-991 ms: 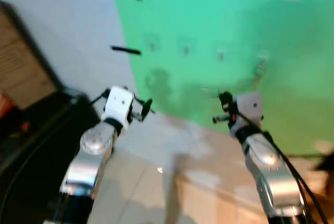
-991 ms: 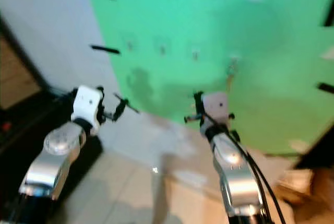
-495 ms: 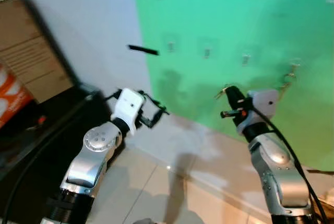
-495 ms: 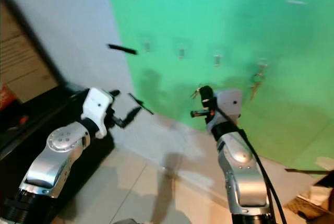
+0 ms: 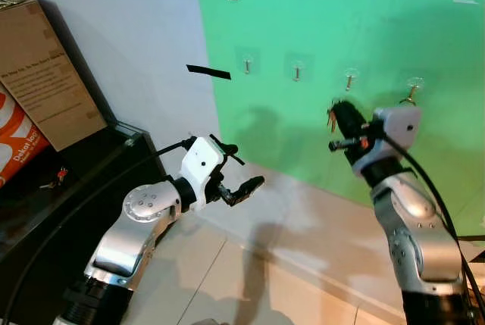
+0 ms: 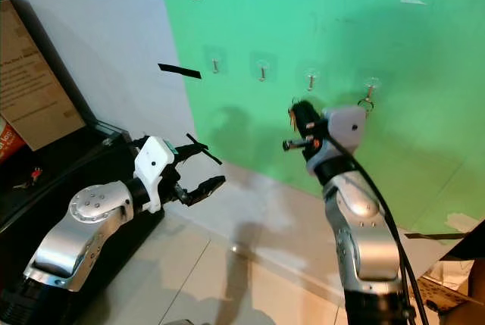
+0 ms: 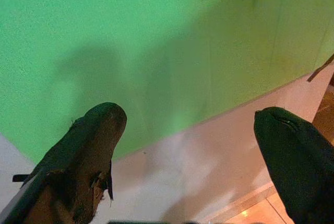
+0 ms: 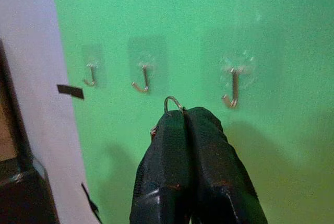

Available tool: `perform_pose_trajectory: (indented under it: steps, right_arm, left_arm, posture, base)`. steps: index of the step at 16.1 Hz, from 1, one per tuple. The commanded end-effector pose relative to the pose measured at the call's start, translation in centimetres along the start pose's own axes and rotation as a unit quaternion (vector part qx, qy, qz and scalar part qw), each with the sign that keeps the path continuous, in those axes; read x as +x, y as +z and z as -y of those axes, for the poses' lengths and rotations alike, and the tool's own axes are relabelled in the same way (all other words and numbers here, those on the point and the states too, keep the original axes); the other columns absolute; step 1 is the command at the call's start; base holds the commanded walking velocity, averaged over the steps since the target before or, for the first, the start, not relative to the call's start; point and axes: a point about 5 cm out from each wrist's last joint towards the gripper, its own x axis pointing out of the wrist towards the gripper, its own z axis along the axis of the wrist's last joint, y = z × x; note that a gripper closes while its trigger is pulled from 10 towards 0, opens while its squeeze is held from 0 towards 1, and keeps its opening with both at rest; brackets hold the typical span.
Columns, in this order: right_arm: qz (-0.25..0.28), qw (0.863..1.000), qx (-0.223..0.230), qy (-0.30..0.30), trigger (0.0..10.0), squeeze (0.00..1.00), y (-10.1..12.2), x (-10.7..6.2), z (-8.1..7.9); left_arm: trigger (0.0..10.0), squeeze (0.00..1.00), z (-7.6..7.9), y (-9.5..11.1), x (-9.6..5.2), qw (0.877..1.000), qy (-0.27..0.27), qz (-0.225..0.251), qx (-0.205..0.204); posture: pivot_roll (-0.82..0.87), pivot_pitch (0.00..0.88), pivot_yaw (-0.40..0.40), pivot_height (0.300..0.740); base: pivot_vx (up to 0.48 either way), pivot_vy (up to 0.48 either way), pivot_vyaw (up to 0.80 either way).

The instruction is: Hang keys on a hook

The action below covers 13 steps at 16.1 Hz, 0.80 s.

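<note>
Step in hand, as judged: carrying the keys up to the wall, approach phase, nothing hung by this arm yet.

Right gripper (image 8: 189, 117) is raised in front of the green wall panel (image 5: 424, 29), black fingers pressed tight together. A thin silver key ring (image 8: 174, 103) pokes out at 12 o'clock from the fingertips in the right wrist view; small dangling keys (image 5: 331, 118) show at the gripper's 9 o'clock in the left eye view. So it is clamped on the keys by the ring.

Four small metal hooks on clear adhesive pads run in a row across the green panel. In the right wrist view the nearest hook (image 8: 232, 89) sits at about 3 o'clock from the ring, apart from it; the middle hook (image 8: 142, 80) at about 11 o'clock. The far-right hook (image 6: 369, 95) seems to carry a small ring already; too small to be sure.

Next move, as judged: lift and push the ring toward a free hook, loop open to the upturned tip, then lower it on before releasing. Little ring is exposed, so alignment needs care.

Left gripper (image 5: 239, 167) is held low, at 8 o'clock from the right one, fingers spread wide, holding nothing.
</note>
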Motion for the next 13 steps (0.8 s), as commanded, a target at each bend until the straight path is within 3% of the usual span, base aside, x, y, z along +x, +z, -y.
perform_pose_trajectory:
  steps: [1,13]
  right_arm:
    - [0.005,1.000,0.017,-0.005,10.0,0.00,0.4,0.4,0.2]
    - [0.013,0.996,0.074,-0.044,10.0,0.00,0.8,1.3,1.7]
  left_arm:
    - [10.0,0.02,-0.1,0.1,-0.4,1.000,-0.003,0.000,0.000]
    - [10.0,0.02,0.7,1.2,-0.5,0.999,-0.033,0.027,-0.004]
  posture:
    - [-0.08,0.000,0.090,0.740]
    - [-0.07,0.000,0.069,0.740]
  base:
    - [0.000,0.000,0.00]
    - [0.000,0.000,0.00]
